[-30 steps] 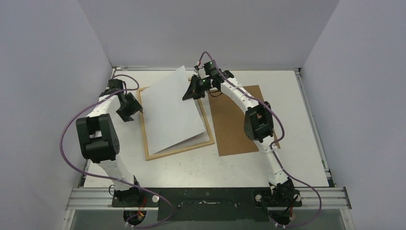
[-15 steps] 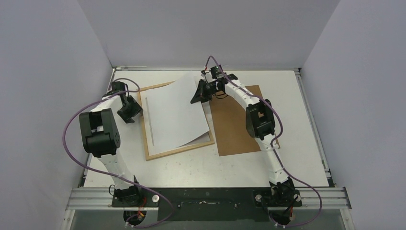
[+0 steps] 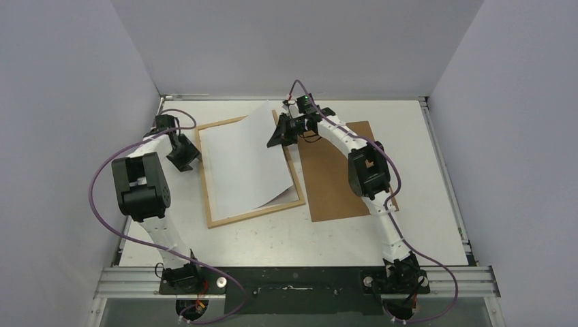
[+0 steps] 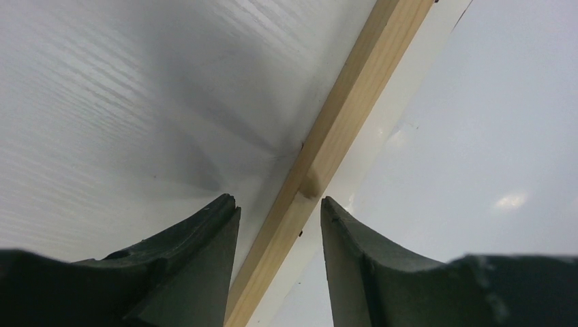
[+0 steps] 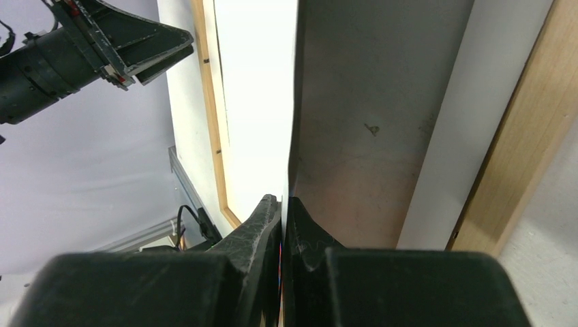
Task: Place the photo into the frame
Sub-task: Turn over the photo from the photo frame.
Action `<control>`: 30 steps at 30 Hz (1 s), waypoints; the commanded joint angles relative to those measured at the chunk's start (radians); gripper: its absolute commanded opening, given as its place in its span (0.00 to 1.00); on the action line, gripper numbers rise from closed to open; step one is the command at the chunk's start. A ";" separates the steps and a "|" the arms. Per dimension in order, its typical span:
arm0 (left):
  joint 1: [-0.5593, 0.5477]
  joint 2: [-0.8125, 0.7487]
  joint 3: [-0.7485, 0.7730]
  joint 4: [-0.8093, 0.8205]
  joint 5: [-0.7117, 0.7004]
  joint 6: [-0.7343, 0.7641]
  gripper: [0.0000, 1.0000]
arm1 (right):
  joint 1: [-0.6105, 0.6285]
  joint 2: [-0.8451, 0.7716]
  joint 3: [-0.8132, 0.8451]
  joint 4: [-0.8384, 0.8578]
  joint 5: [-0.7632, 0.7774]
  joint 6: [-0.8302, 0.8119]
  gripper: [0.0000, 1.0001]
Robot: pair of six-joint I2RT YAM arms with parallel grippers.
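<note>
The white table (image 3: 272,238) spreads out below the two arms, and on its right half a brown board (image 3: 337,184) lies flat. Just left of that, the frame (image 3: 253,214) is down flat on the table, light wood, turned a little askew. Over the frame sits the photo (image 3: 242,163), blank white side up, so the print can't be seen. Its near edge lies within the frame, while the far right corner is raised and pokes out past the frame's far edge. The sheet's right edge, some way down from that corner, is in the right gripper (image 3: 278,136), jaws pinched tight. Over on the left, the left gripper (image 3: 185,155) is at the frame's left side, jaws partly open and straddling the wood. Whether the fingers (image 4: 204,259) actually touch it, can't tell.
</note>
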 commanded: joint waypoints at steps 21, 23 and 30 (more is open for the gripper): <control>0.008 0.124 0.092 -0.027 0.088 0.060 0.31 | 0.046 -0.238 -0.168 0.731 -0.180 0.488 0.01; 0.008 0.123 0.091 -0.028 0.087 0.063 0.31 | 0.046 -0.240 -0.167 0.775 -0.183 0.526 0.01; 0.008 0.115 0.089 -0.031 0.085 0.067 0.27 | 0.062 -0.190 -0.190 0.714 -0.187 0.461 0.00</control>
